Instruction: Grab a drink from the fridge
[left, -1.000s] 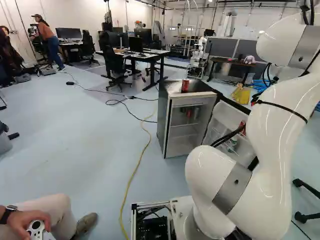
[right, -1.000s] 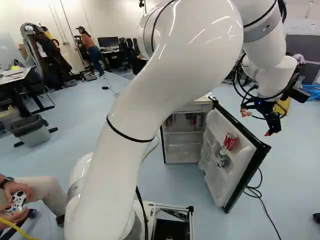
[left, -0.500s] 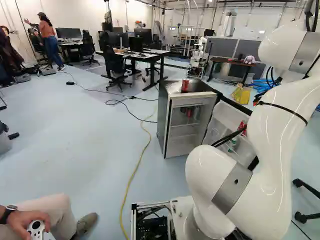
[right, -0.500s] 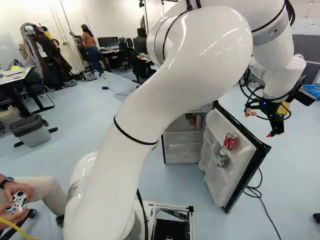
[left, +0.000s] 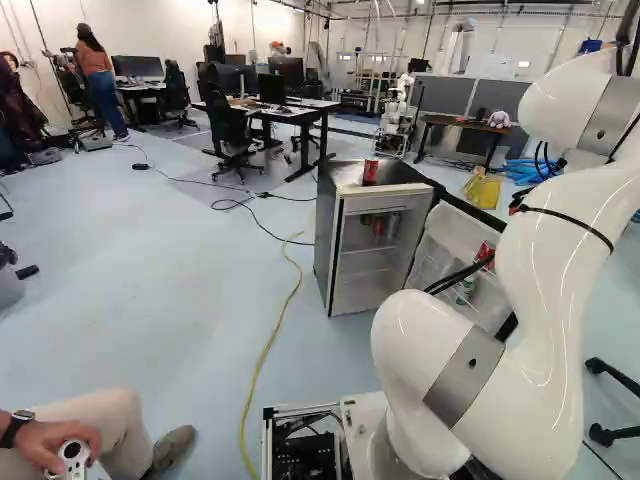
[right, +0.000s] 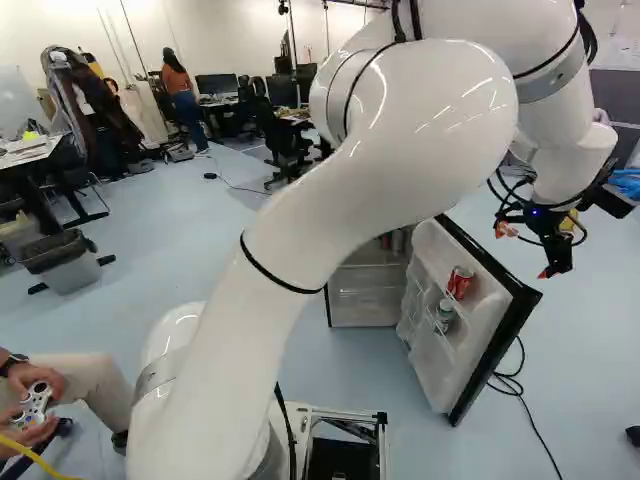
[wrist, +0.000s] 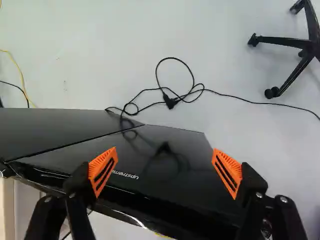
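From where I stand, the refrigerator (left: 326, 240) is a boxy unit with metallic grey side walls, its door (right: 492, 345) swung open; the door lining is smooth white moulded plastic, framed by a black edge. The drinks are smooth and cylindrical: one red can (left: 370, 172) stands upright on the refrigerator top, further cans (left: 378, 227) sit on the upper inside shelf, a red-and-silver can (right: 461, 282) leans in the door's upper rack, and a green-and-silver container (right: 445, 313) sits in the rack below. The white arm (right: 330, 200) is a glossy, rounded tube with grey collars. Its black hand (right: 525, 251) hangs beyond the open door, two fingers spread wide, nothing between the ribbed orange pads (wrist: 103, 167). View differences are as follows: the left base view shows the can on top, which the arm hides in the right base view; the right base view shows the hand and the door racks unobstructed; the wrist view adds the mirror-like black panel (wrist: 165, 160) beneath the hand (wrist: 164, 162), reflecting a looped black cable (wrist: 170, 100) on the matt pale floor (wrist: 100, 60)
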